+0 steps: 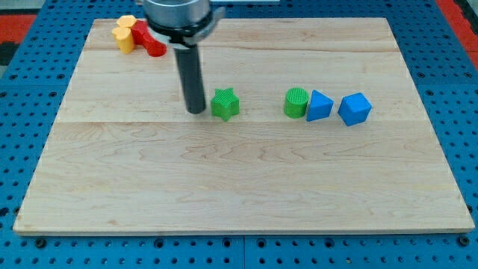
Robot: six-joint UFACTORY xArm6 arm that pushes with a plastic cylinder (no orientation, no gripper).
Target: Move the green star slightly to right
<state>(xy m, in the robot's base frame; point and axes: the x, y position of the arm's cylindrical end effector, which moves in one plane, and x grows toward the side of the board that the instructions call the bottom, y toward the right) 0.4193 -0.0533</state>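
Observation:
The green star [225,104] lies on the wooden board [239,179], a little left of the middle. My tip [196,111] stands just to the star's left, a small gap away or barely touching; I cannot tell which. To the star's right, in a row, are a green cylinder [296,102], a blue triangular block [320,105] and a blue cube [355,109].
At the view's top left lie two yellow blocks [125,33] and two red blocks [149,40], pressed together and partly hidden by the arm's body [181,16]. A blue perforated table [22,82] surrounds the board.

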